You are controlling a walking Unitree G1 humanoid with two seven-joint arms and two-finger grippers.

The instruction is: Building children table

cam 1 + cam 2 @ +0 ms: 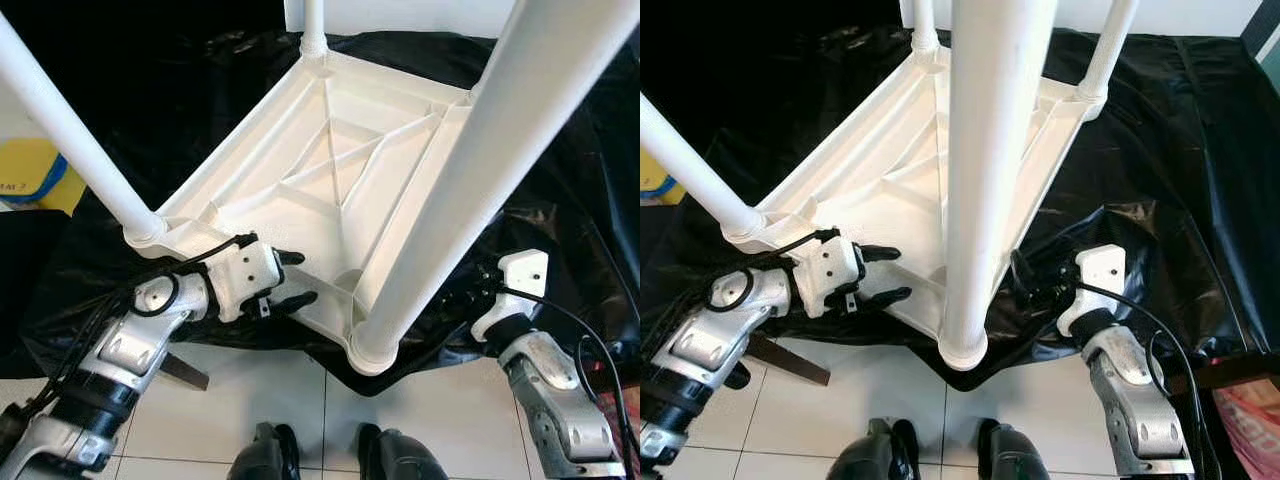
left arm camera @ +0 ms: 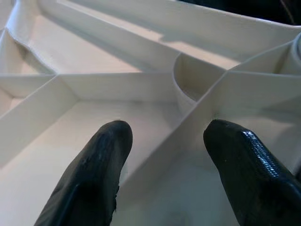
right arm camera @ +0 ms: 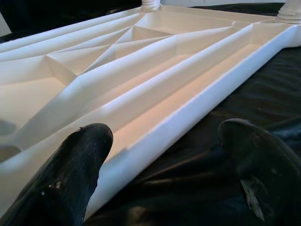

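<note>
While upturned, white table [image 1: 340,180] between left tool [image 1: 292,278] and right tool [image 1: 1025,280].

Setting: indoor room, probably a home, used as an assembly spot. Evidence: pale glossy tiled floor [image 1: 270,400] with grout lines; black plastic sheet [image 1: 1160,150] spread over a raised work table; white wall base [image 1: 400,15] behind; upturned white plastic children's table [image 1: 340,190] lying on the sheet.

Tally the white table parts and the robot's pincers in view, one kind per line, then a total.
Upturned white tabletop: 1
White legs standing up from its corners: 4
Pincers, left pincer over the tabletop's near rim, right pincer beside its edge, both open: 2
Total: 7
</note>
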